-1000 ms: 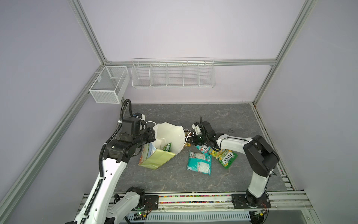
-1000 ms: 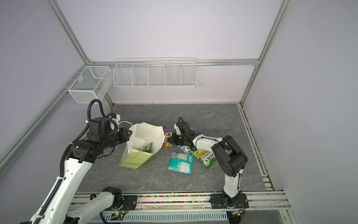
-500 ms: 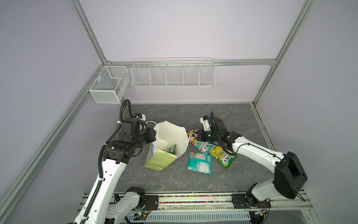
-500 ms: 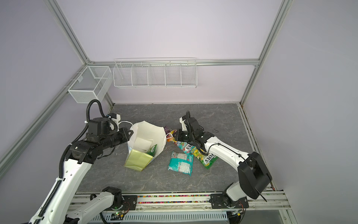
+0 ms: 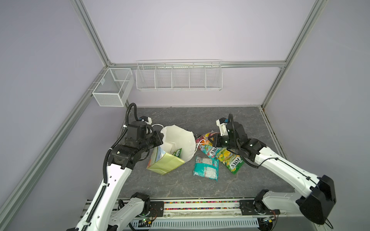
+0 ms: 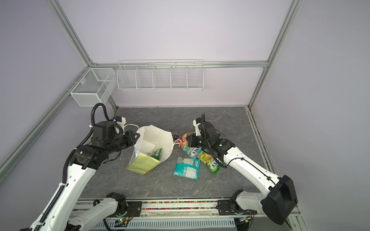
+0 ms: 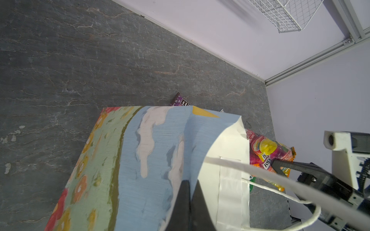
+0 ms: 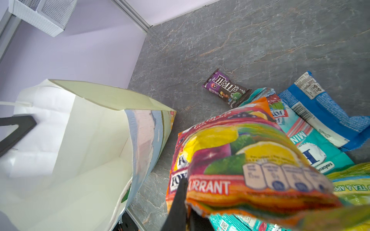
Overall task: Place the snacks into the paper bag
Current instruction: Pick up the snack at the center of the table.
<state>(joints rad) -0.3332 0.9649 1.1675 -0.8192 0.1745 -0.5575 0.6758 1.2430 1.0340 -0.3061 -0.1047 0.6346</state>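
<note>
The paper bag [image 5: 176, 140] [image 6: 154, 140] leans open on the grey floor, mouth turned toward the snacks. My left gripper [image 5: 161, 140] [image 7: 191, 182] is shut on its rim, holding the mouth open. A green packet [image 5: 177, 153] lies inside. My right gripper [image 5: 212, 140] [image 8: 186, 180] is shut on an orange FOX'S packet [image 8: 240, 160] [image 6: 185, 138], lifted just beside the bag's mouth. On the floor lie a teal packet [image 5: 206, 168], a yellow-green packet [image 5: 232, 162], a teal-pink FOX'S packet [image 5: 211, 151], a blue packet [image 8: 320, 112] and a purple M&M's packet [image 8: 226, 88].
A long white wire basket [image 5: 179, 77] hangs on the back wall and a mesh basket [image 5: 112, 90] on the left frame. The bag's cord handle [image 5: 199, 143] dangles between the mouth and the held packet. The arm rail [image 5: 200, 208] runs along the front edge.
My right gripper has risen from the pile with the orange packet and its arm has swung out to the right. The bag now stands a little more upright; the left gripper keeps its hold.
</note>
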